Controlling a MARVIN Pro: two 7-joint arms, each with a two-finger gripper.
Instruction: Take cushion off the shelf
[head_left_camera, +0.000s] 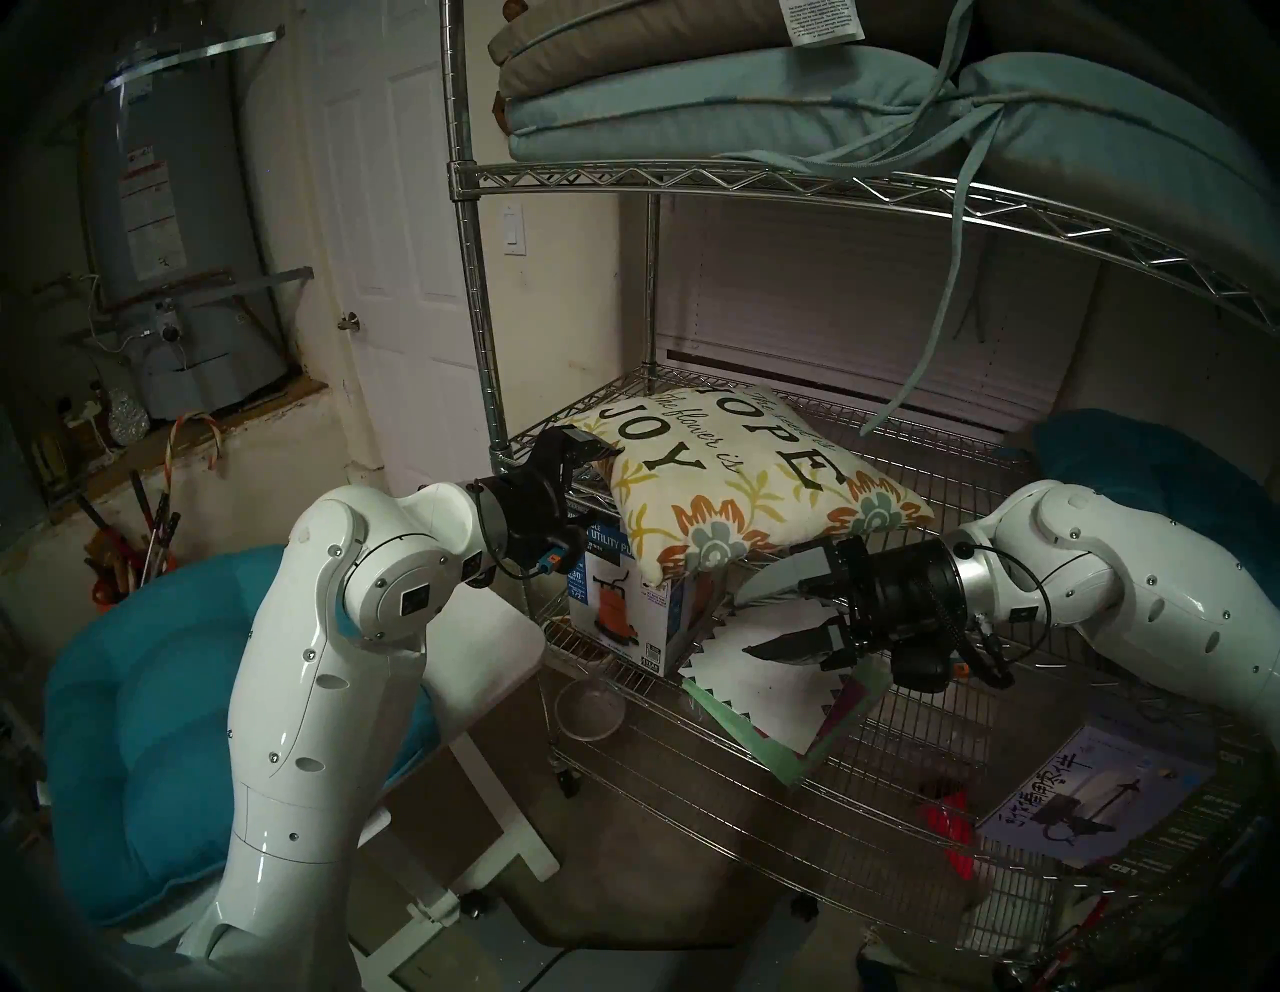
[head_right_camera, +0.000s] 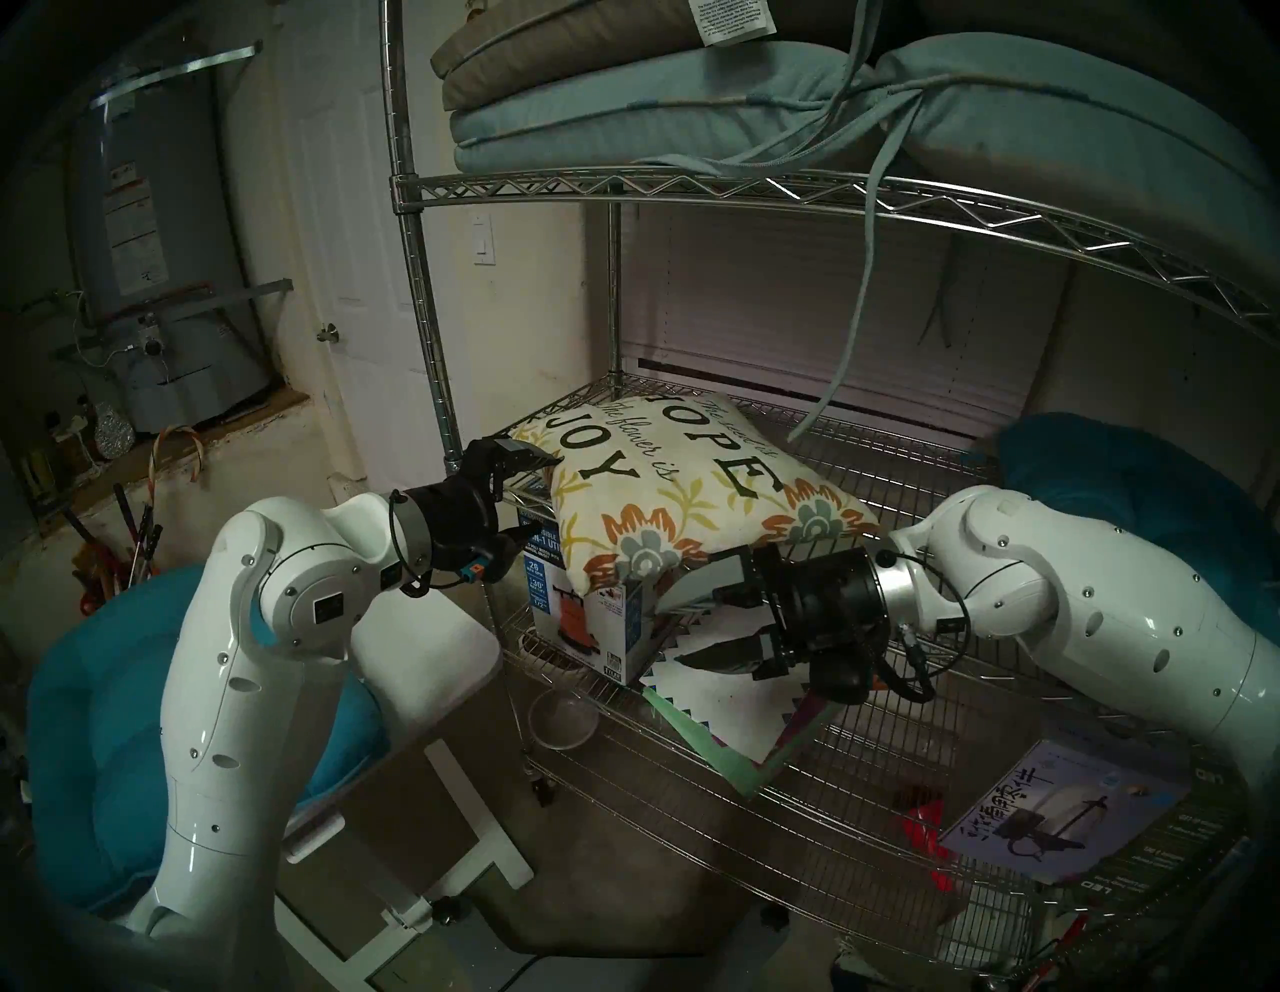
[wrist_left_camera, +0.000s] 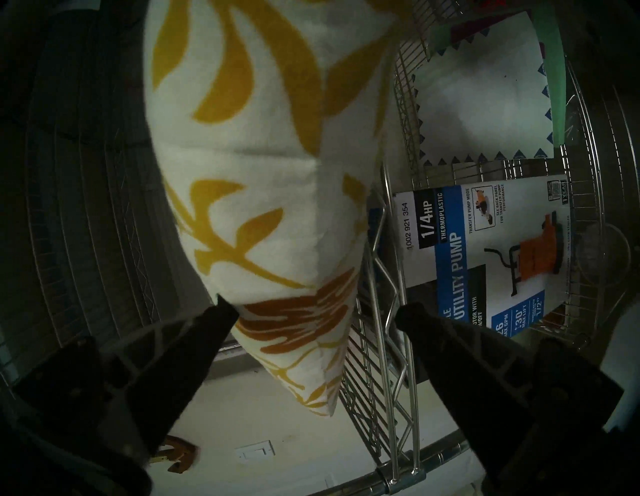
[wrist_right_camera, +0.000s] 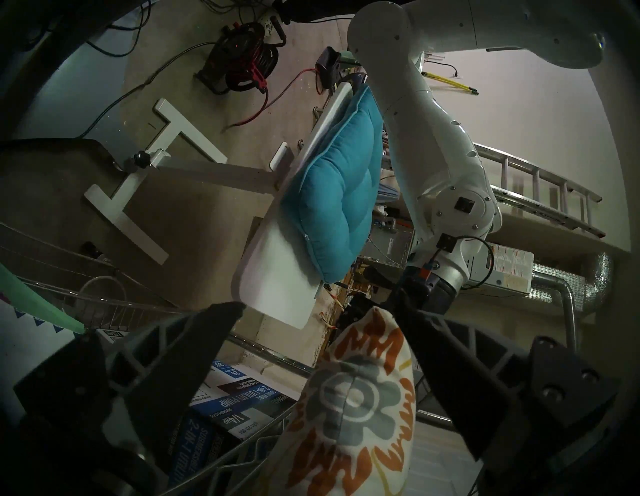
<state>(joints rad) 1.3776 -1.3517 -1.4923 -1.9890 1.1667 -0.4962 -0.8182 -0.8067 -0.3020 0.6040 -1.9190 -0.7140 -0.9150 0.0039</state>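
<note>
Low in the head view, the right gripper (head_left_camera: 789, 603) gapes below the cushion's near corner, holding nothing. At centre left, the left gripper (head_left_camera: 585, 485) is spread around the side corner. The cushion (head_left_camera: 748, 478) lies mid-frame, overhanging the shelf (head_left_camera: 900, 443). It looks light, soft and squashy; pinching both corners seems best.

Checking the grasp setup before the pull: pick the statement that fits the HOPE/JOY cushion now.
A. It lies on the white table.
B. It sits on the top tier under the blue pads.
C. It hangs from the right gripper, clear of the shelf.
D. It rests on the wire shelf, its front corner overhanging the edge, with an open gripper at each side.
D: the cushion lies on the shelf, its corner past the front edge, left gripper and right gripper both open beside it.
</note>
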